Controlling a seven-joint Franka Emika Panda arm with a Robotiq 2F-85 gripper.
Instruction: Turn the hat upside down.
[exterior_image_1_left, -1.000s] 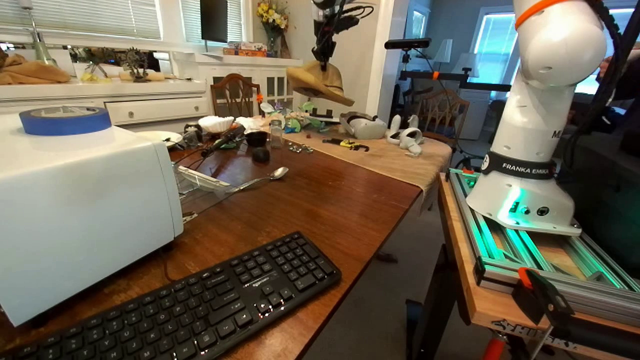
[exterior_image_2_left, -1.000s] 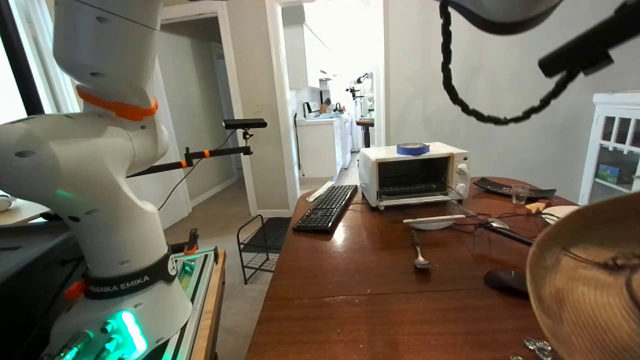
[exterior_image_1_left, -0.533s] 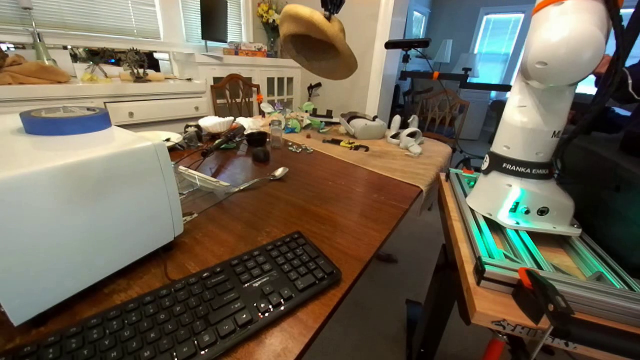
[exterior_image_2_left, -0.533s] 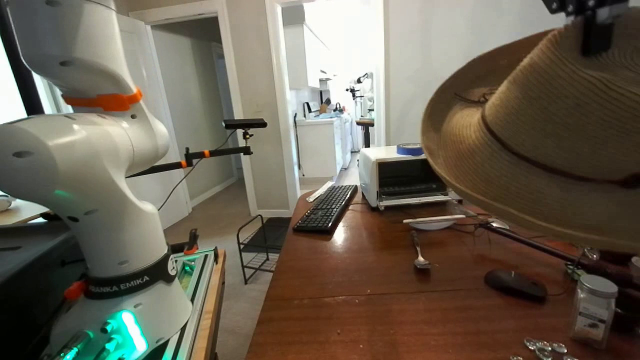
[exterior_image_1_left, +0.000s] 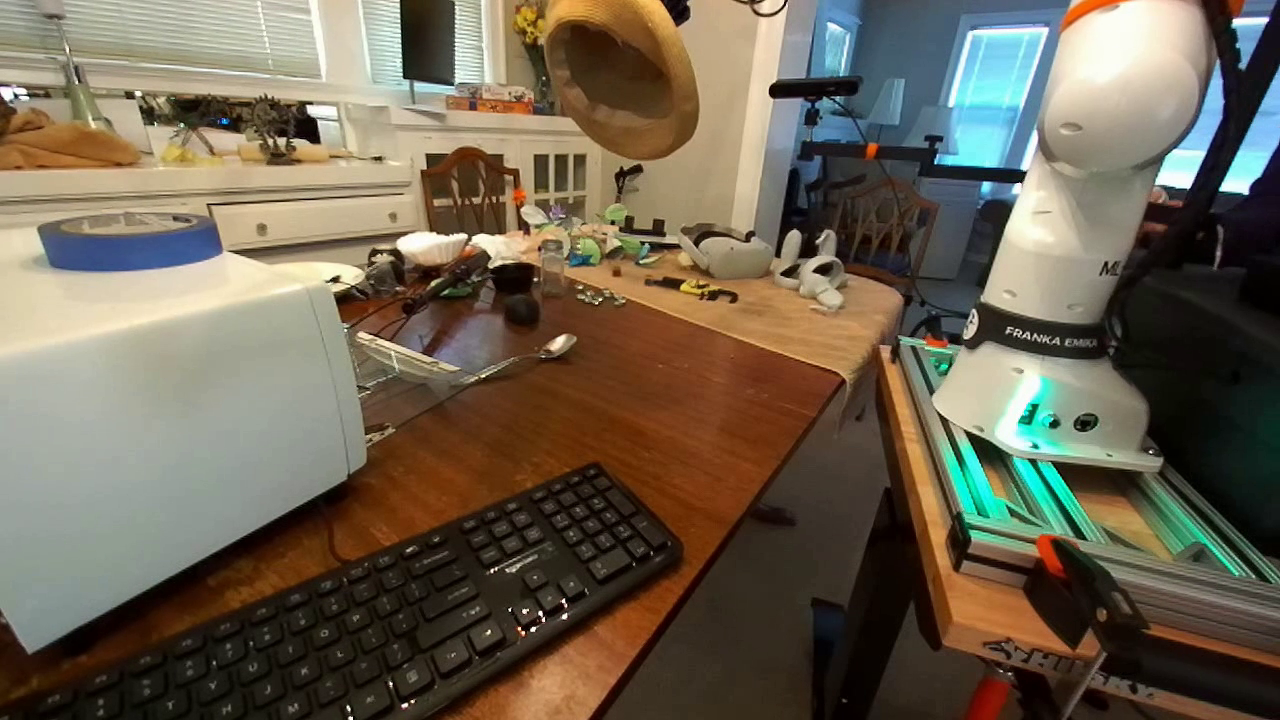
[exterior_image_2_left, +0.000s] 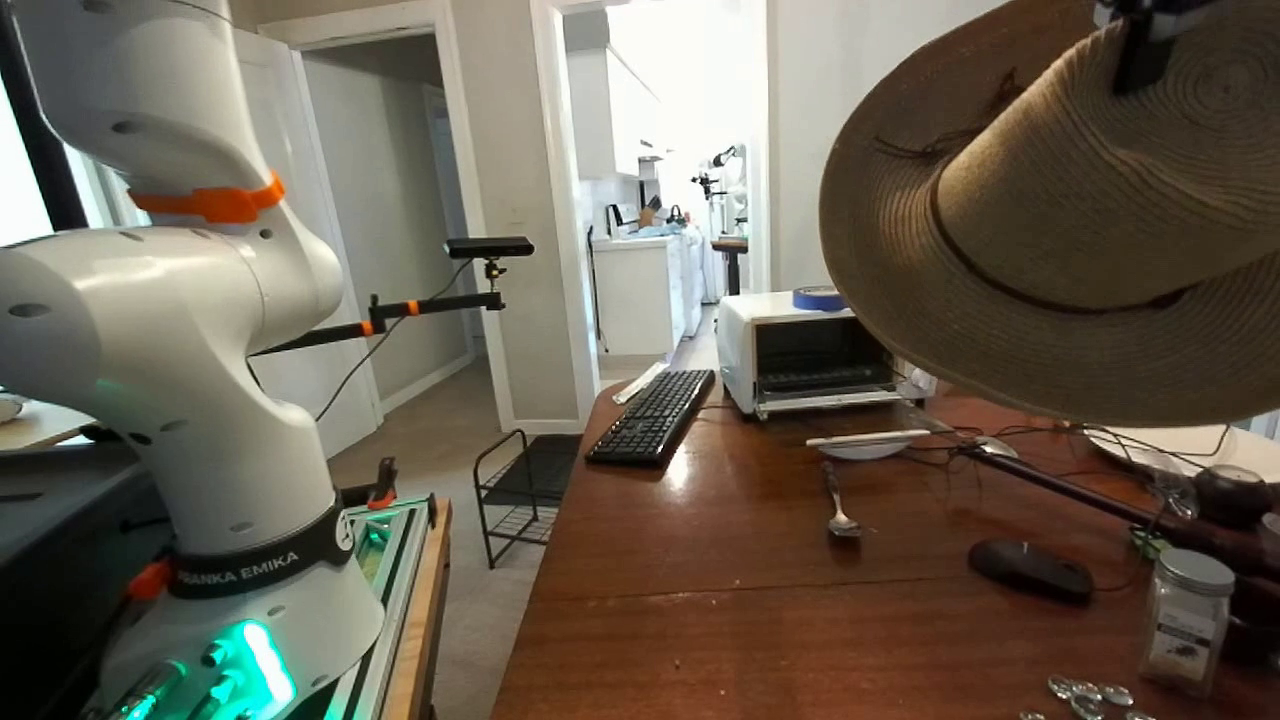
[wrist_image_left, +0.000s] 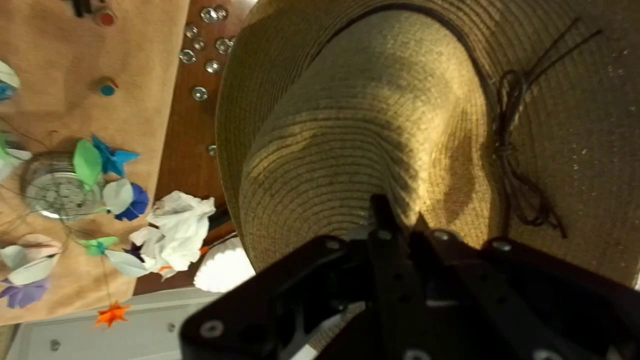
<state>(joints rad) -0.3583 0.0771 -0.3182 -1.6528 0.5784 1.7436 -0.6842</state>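
The tan straw hat hangs in the air above the table, tilted on its side. In an exterior view its hollow inside (exterior_image_1_left: 615, 75) faces the camera. In an exterior view its crown (exterior_image_2_left: 1080, 210) and brim show from the outside. My gripper (wrist_image_left: 401, 214) is shut on a pinched fold of the crown in the wrist view, with the hat (wrist_image_left: 345, 125) filling much of the picture. One dark fingertip of the gripper (exterior_image_2_left: 1145, 55) shows against the crown in an exterior view; the rest of the gripper is cut off by the frame or hidden.
The wooden table (exterior_image_2_left: 760, 620) below holds a mouse (exterior_image_2_left: 1030, 570), a lidded jar (exterior_image_2_left: 1188, 620), a spoon (exterior_image_2_left: 840, 505), a keyboard (exterior_image_2_left: 655, 415) and a toaster oven (exterior_image_2_left: 830, 350). A headset (exterior_image_1_left: 725, 252) and paper flowers (exterior_image_1_left: 600, 235) lie on the cloth-covered end.
The hat has risen with my gripper and tilted further, so its hollow inside now shows more in an exterior view. The arm has shifted a good way with it. The grip holds.
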